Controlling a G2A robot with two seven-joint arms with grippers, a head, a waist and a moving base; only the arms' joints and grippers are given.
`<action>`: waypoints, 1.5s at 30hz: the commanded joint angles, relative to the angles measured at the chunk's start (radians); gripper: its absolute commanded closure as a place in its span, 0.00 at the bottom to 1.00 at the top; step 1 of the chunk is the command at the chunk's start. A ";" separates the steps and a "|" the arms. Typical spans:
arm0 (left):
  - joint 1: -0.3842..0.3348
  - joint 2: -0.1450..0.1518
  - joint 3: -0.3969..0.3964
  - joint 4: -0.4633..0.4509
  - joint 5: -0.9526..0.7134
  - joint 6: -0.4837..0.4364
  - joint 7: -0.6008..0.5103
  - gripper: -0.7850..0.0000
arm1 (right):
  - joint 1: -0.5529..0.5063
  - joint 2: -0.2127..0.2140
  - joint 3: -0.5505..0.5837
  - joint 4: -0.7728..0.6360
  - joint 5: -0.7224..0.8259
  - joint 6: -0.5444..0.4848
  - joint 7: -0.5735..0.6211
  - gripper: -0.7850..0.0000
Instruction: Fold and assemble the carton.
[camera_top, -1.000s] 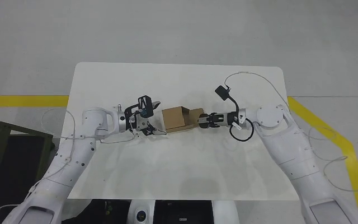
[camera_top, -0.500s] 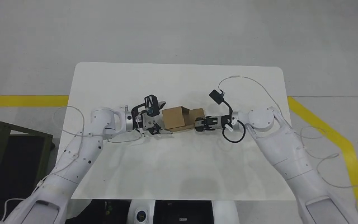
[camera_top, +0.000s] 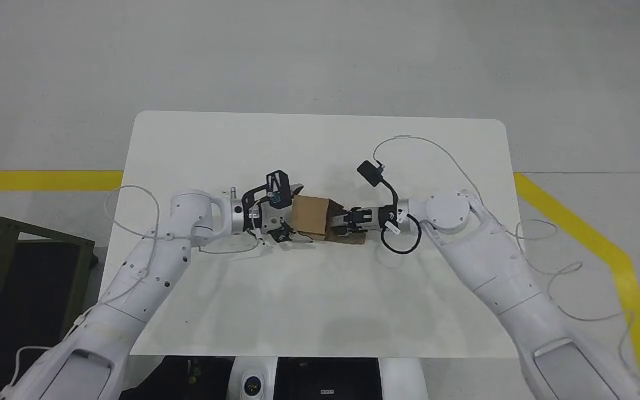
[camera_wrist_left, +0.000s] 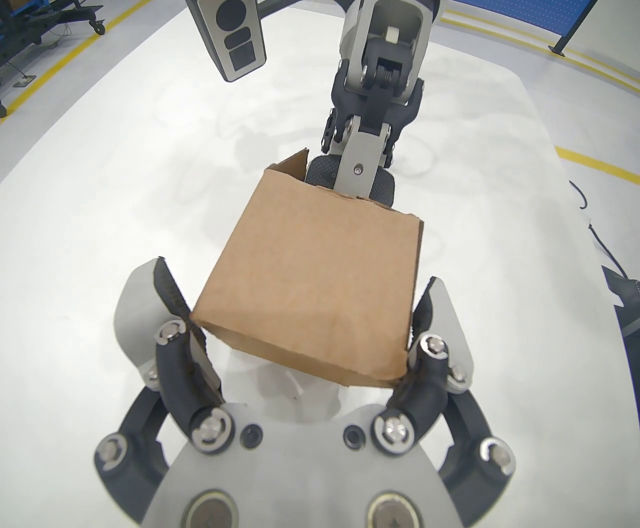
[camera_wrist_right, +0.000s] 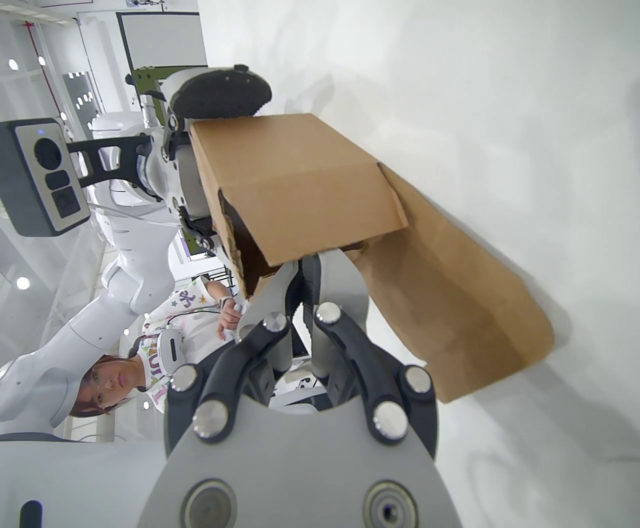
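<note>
The left claw (camera_wrist_left: 299, 296) is wide open around the carton's near end, the right claw (camera_wrist_right: 310, 272), almost closed and empty, sits inside its open end; probably the loose flap (camera_wrist_right: 450, 310) must fold in next

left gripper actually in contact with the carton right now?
Touching. Left wrist view: both fingers of the left gripper touch the carton at its near corners.

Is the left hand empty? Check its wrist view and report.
No, the carton sits between the left hand's fingers, its near corners touching both.
</note>
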 joint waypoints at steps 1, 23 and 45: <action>-0.002 -0.001 0.002 0.004 -0.004 -0.002 -0.003 0.00 | 0.005 -0.006 -0.011 0.009 0.007 -0.006 -0.006 1.00; -0.015 -0.012 0.002 0.029 -0.090 -0.009 -0.062 0.00 | -0.046 0.015 0.071 -0.062 -0.024 -0.031 -0.002 1.00; -0.010 -0.012 -0.009 0.023 -0.118 -0.018 -0.095 0.00 | 0.002 0.003 0.049 0.024 -0.045 -0.063 0.004 1.00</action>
